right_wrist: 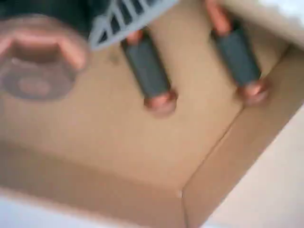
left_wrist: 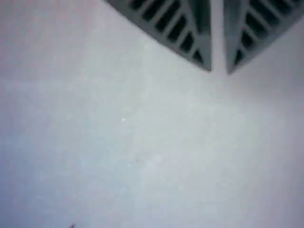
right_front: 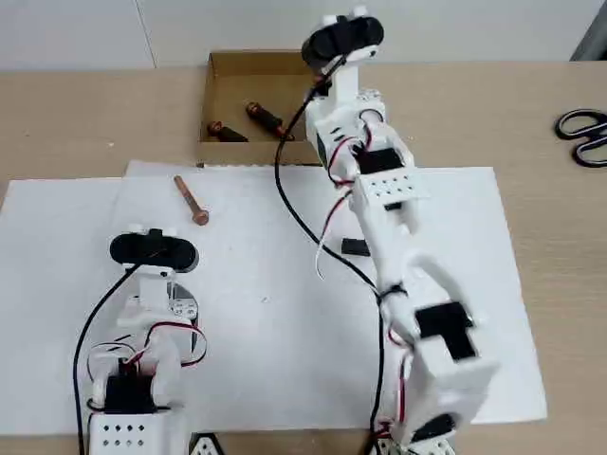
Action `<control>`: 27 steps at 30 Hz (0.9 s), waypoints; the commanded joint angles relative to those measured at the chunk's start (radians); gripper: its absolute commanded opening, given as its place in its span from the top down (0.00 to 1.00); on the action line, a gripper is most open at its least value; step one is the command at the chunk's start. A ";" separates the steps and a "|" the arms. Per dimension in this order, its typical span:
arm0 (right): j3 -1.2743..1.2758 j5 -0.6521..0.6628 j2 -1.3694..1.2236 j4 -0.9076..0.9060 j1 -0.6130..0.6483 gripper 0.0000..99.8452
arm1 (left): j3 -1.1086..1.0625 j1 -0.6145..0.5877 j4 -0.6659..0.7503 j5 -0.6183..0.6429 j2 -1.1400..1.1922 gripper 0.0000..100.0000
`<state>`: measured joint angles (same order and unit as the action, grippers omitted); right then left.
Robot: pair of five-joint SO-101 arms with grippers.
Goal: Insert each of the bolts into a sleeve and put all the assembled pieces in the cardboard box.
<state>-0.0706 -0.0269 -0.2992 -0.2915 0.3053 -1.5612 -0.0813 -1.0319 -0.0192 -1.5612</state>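
Right end effector [right_wrist: 71,38] over the cardboard box [right_front: 220,71], clamped on a copper-headed bolt [right_wrist: 40,57] | two sleeved bolts [right_front: 266,118] lie inside the box | left end effector [left_wrist: 218,66] closed, empty, well apart from box | loose bolt [right_front: 192,201] near box

A cardboard box [right_front: 237,76] is seen with an assembled piece [right_front: 266,118] near the middle of its floor and a second assembled piece [right_front: 226,132] against its front wall. A white sheet [right_front: 256,332] is spread in front of the box, reaching up to that wall. On the sheet, a bare bolt [right_front: 191,200] is found just in front of the box. A black sleeve [right_front: 355,246] is found farther from the box, beside the right arm [right_front: 389,199], whose wrist is positioned over the box's right wall. The left arm [right_front: 142,322] is placed well apart from the box. Scissors [right_front: 583,136] are seen far to the box's right.
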 commanded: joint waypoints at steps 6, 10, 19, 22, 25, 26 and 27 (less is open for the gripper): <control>-0.278 0.012 -0.226 0.076 0.008 1.00 | 0.005 -0.006 0.017 0.002 -0.006 0.99; -0.311 0.020 -0.282 0.073 0.007 0.99 | 0.005 -0.008 0.017 0.002 -0.006 0.99; -0.313 0.057 -0.292 -0.117 0.004 0.77 | 0.005 -0.008 0.017 0.002 -0.006 0.99; -0.313 0.061 -0.285 -0.122 0.008 0.80 | 0.005 -0.008 0.017 0.002 -0.006 0.99; -0.313 0.064 -0.274 -0.124 0.010 0.82 | 0.005 -0.008 0.017 0.002 -0.006 0.99; -0.313 0.064 -0.257 -0.142 0.010 0.83 | 0.005 -0.008 0.017 0.002 -0.006 0.99; -0.313 0.064 -0.232 -0.177 0.010 0.84 | 0.005 -0.008 0.017 0.002 -0.006 0.99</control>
<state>-0.3314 0.0269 -0.6076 -0.4204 0.3084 -1.5612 -0.0813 -1.0319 -0.0192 -1.5612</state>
